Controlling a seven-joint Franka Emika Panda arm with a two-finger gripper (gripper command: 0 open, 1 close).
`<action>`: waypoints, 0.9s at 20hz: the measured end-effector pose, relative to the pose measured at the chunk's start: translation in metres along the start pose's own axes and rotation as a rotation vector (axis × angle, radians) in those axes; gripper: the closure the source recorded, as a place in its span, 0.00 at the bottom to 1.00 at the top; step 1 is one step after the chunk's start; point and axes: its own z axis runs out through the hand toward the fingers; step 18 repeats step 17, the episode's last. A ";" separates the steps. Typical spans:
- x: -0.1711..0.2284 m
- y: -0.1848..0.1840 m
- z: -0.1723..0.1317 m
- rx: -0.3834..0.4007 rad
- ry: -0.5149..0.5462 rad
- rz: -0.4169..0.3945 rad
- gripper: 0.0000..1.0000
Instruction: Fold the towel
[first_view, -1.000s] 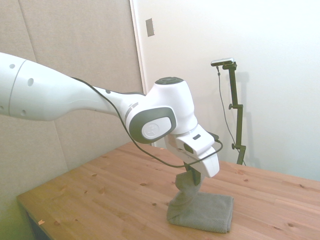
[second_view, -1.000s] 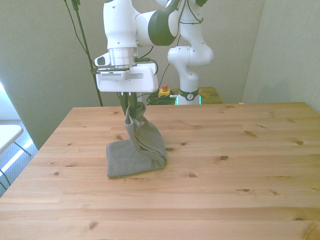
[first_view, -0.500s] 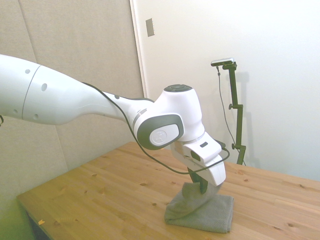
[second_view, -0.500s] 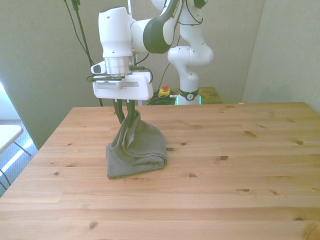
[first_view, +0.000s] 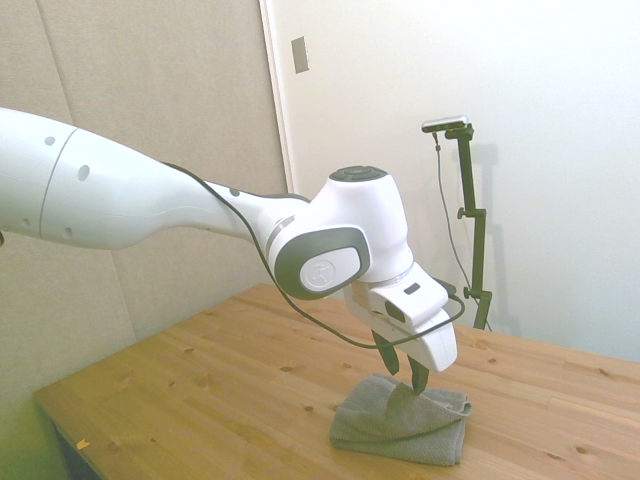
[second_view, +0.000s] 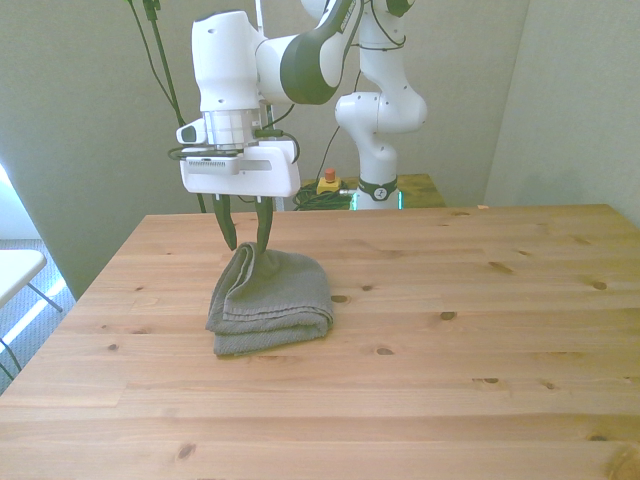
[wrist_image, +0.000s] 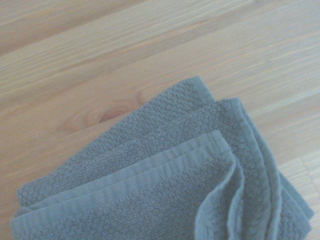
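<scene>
Towel (second_view: 272, 300) lies folded on the table (second_view: 450, 380); I see my gripper (second_view: 243, 240) released (fingers spread) just above it.

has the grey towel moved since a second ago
Yes. The thick mid-grey terry towel hung lifted from the two-finger gripper; now released, its raised end has dropped onto the rest of the towel, toward the front view's left.
</scene>
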 end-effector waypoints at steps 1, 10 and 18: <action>-0.003 0.001 -0.006 -0.007 0.002 -0.001 0.00; -0.119 0.014 -0.068 -0.049 -0.009 -0.128 0.00; -0.214 0.014 -0.058 -0.099 -0.073 -0.225 0.00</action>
